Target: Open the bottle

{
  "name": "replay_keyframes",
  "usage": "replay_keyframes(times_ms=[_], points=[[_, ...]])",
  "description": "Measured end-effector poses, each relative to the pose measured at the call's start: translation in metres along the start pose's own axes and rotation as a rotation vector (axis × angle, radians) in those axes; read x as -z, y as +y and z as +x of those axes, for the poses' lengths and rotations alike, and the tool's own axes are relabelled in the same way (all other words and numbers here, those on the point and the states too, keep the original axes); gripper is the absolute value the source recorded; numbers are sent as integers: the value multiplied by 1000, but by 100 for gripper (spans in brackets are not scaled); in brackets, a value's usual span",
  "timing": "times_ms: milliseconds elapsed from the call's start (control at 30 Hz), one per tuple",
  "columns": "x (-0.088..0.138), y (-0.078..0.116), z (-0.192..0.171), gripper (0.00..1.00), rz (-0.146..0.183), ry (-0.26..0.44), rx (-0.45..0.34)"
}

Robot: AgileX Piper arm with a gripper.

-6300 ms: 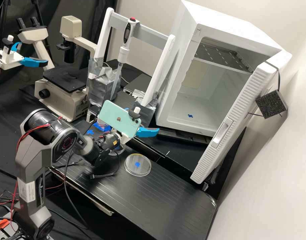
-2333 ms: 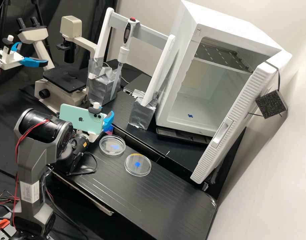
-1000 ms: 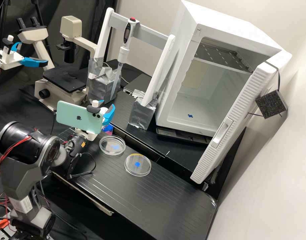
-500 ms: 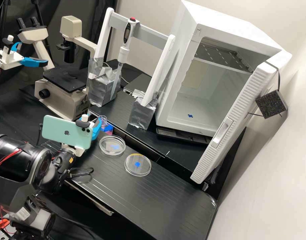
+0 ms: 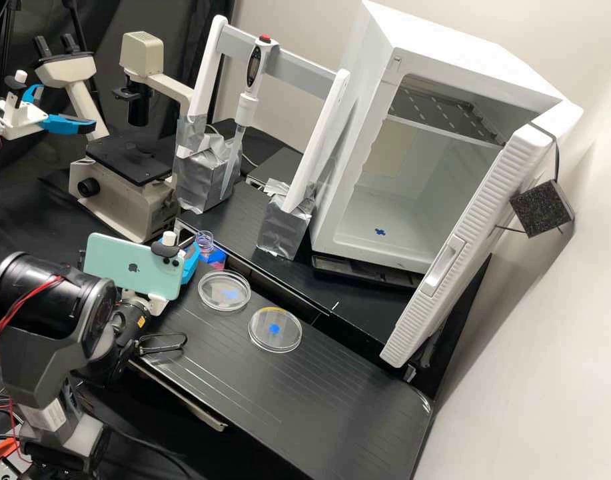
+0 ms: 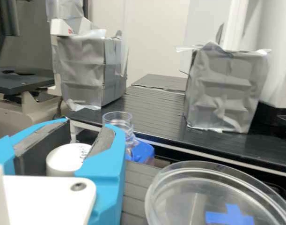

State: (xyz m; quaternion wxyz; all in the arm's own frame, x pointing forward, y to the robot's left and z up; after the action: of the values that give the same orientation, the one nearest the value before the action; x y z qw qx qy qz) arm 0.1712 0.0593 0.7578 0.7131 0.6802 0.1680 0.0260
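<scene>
Your tool (image 6: pixel 91 124) has the cap (image 6: pixel 67 159) pinched between its two blue fingers in the wrist view; the bottle (image 5: pixel 216 257) is left of the centre in the high view, just above the left dish (image 5: pixel 223 291), on the worktop (image 5: pixel 298 400); its clear neck (image 5: pixel 204 240) is bare and open, so you can judge the opening itself as done, with only the cap to be put somewhere safe.

You are likely dealing with a light, stiff, smooth plastic bottle that slides or tips at a nudge; the pink inside looks like liquid, so a knock could slop it; if you must steady it, take it low on the body, away from the open mouth. The cap looks small, hard and perhaps slippery; keep your hold on opposite sides of its rim, firm yet moderate, lest it squirt out; lay it down clear of both dishes.
</scene>
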Motion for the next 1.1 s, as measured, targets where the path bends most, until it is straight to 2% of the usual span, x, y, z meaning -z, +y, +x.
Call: replay_keyframes(times_ms=[200,300,533,667,833,967,1100], points=[[2,-2,0,100,-1,-2,-1],[7,-2,-2,100,-14,22,0],[17,5,-6,100,-4,78,-37],[22,22,-13,100,-9,119,-126],[18,44,-21,100,13,134,-231],[6,59,-26,100,48,83,-309],[-2,68,-28,100,60,25,-377]])
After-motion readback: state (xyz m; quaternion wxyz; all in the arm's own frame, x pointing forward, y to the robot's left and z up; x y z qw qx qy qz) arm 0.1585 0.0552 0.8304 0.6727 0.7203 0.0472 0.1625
